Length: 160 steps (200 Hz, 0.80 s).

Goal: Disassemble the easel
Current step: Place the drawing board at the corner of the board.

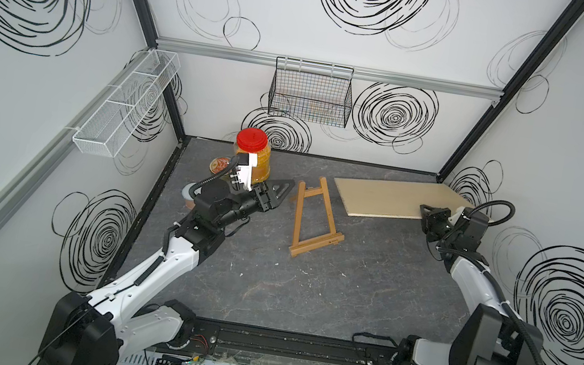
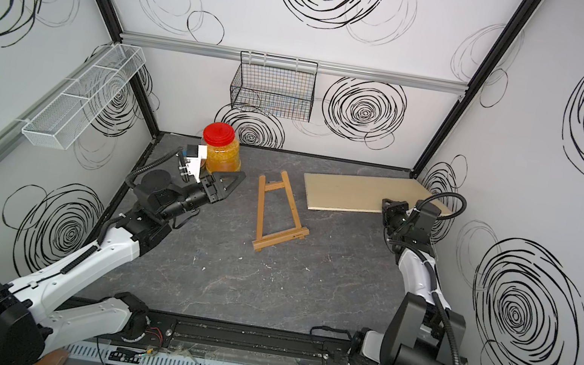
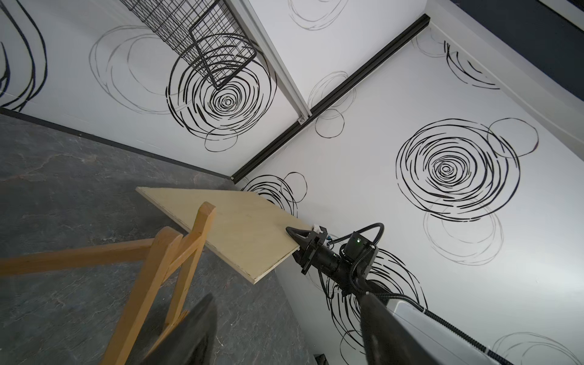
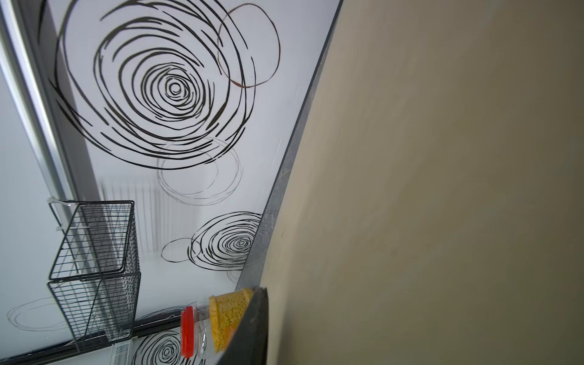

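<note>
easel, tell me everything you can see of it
The easel is a small honey-brown wooden A-frame: two slim slats converging toward the far end, a crossbar near that end, and a ledge strip at the near end with a small dark logo. It looks whole, not yet taken apart. It sits mid-way across the dark table, apart from everything else; nothing grips it. It stands upright.

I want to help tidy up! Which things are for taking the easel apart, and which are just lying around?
For the job: easel, board in the right jaws.
Not for it: jar, dish, tape, black basket, white basket.
</note>
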Available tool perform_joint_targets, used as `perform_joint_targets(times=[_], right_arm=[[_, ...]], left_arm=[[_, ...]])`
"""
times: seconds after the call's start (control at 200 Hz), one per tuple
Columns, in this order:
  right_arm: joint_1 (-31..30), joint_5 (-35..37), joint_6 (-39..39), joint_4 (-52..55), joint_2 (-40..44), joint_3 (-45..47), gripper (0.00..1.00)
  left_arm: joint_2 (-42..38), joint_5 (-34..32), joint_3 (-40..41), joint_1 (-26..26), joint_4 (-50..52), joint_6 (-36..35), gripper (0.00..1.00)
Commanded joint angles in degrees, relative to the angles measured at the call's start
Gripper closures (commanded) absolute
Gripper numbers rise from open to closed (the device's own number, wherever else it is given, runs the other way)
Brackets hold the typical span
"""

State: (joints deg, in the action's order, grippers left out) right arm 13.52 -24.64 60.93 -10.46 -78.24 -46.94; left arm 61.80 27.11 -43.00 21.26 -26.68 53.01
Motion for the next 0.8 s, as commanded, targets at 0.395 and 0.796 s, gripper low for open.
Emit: perform_joint_targets(times=[0.395,0.796], right_arm=[[-4.7,3.4,1.8,-25.0,-12.5,-5.3,1.0],[-10.0,12.5,8.9,-30.6,-23.9,-6.1,1.0]], left_arm=[[-3.9,-0.3,2.1,-3.3,7.4,-4.8,0.26],[-4.4,-1.8,3.9,-3.4,8.6,-5.0,0.25]])
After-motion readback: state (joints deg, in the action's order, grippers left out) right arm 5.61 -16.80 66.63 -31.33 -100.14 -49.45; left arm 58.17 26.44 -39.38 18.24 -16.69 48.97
